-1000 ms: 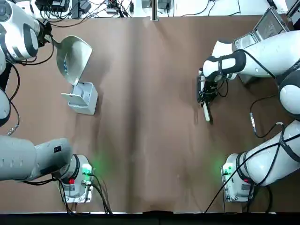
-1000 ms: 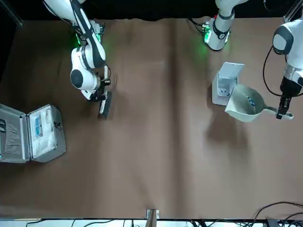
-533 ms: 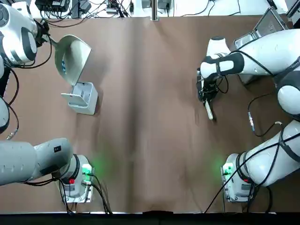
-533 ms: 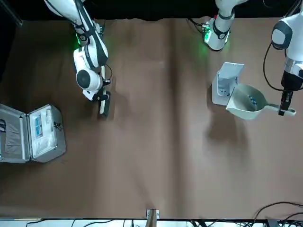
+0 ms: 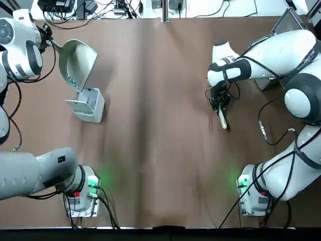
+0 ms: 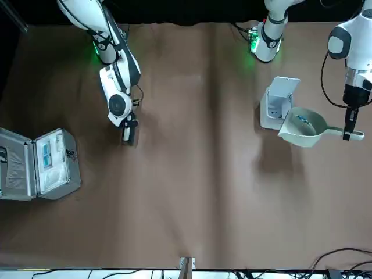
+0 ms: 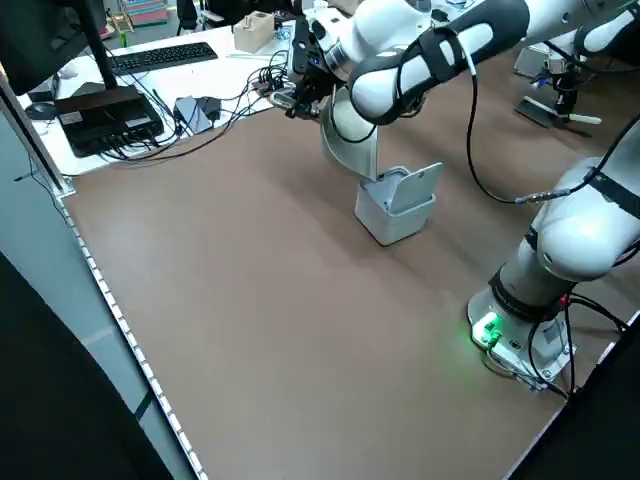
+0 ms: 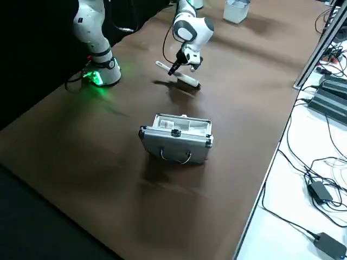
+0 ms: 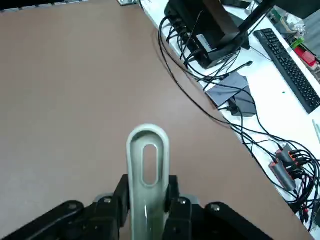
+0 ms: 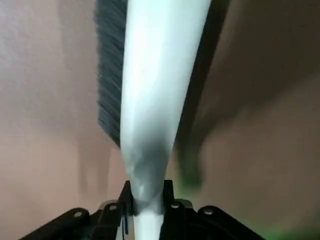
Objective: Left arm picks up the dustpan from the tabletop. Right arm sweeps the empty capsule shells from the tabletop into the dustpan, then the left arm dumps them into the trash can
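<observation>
left gripper (image 6: 352, 129) clamps dustpan (image 6: 302, 129), now tipped steeper over trash can (image 6: 277, 102); right gripper (image 5: 220, 104) grips brush (image 5: 221, 119), parked.

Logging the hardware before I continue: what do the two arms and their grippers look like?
Both the left arm and right arm are glossy white with grey joints, looped with black cables; bases glow green. The left gripper and right gripper are black two-finger units.

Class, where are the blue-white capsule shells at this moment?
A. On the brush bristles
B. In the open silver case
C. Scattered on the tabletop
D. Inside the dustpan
D: small pale blue pieces lie in the dustpan, held by the left gripper beside the trash can.
</observation>
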`<state>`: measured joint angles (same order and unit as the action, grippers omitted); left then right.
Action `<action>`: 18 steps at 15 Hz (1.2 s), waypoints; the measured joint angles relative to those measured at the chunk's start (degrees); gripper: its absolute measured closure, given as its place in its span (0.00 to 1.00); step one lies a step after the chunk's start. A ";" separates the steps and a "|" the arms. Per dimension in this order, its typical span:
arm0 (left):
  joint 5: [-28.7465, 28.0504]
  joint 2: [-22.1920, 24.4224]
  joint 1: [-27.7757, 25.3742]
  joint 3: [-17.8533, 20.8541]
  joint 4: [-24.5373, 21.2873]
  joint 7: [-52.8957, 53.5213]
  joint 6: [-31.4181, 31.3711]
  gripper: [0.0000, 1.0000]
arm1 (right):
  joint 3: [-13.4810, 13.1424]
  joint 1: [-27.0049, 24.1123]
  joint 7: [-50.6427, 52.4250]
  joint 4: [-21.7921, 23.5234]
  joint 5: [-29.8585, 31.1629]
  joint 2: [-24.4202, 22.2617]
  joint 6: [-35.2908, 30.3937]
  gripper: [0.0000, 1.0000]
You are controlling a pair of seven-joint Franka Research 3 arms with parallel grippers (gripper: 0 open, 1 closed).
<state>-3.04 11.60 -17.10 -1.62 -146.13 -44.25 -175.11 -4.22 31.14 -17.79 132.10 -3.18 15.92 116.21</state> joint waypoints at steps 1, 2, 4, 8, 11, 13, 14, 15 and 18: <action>0.00 0.15 0.00 0.00 -0.18 0.22 -0.40 0.67 | 0.00 0.23 -0.75 -0.55 0.69 0.06 -1.29 0.74; 0.00 0.39 0.00 0.00 -0.26 0.31 -0.54 0.67 | 0.01 0.40 -1.51 -1.11 1.13 0.17 -2.16 0.74; 0.00 1.28 0.00 -0.01 -0.70 0.35 -0.56 0.67 | 0.02 0.72 -2.56 -1.90 1.31 0.65 -2.82 0.74; 0.00 3.48 0.00 -0.70 -2.75 0.47 -1.69 0.67 | 0.03 2.05 -6.38 -2.68 1.44 1.41 -3.06 0.74; 0.00 3.74 -0.11 -1.53 -4.52 0.53 -4.40 0.67 | 0.04 3.00 -7.47 -2.77 1.45 1.45 -3.09 0.74; 0.00 3.74 -1.02 -2.94 -5.47 0.60 -5.95 0.67 | 0.05 3.35 -7.66 -2.77 1.46 1.53 -3.09 0.74; 0.00 3.74 -1.69 -3.89 -5.73 0.71 -6.51 0.67 | 0.06 3.63 -7.94 -2.77 1.47 1.65 -3.09 0.73; 0.00 3.74 -2.26 -4.76 -5.82 0.89 -6.87 0.67 | 0.06 3.90 -8.34 -2.79 1.47 1.82 -3.09 0.73; 0.00 3.85 -4.35 -7.37 -5.85 1.80 -7.72 0.67 | 0.08 4.36 -8.76 -3.17 1.49 2.65 -3.09 0.69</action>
<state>-3.04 15.45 -21.45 -8.99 -151.98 -42.45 -182.83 -4.15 35.50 -26.54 128.93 -1.69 18.57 113.12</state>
